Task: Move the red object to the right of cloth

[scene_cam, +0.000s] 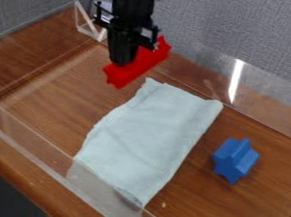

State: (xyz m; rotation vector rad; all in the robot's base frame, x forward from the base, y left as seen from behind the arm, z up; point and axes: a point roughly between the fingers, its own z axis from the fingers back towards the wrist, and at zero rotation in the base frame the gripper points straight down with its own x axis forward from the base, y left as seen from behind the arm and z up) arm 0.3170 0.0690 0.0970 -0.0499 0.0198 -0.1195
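The red object (135,66), a long bright red block, hangs tilted just above the table at the cloth's upper left corner. My gripper (126,50) points straight down and is shut on the red object near its middle. The cloth (147,139), a pale light-blue rumpled towel, lies flat across the middle of the wooden table. The block's lower end sits close to the cloth's top edge; whether they touch cannot be made out.
A small blue notched block (235,159) rests on the table right of the cloth. Clear acrylic walls (264,96) ring the work area, with a grey backdrop behind. Bare wood (46,67) shows left of the cloth.
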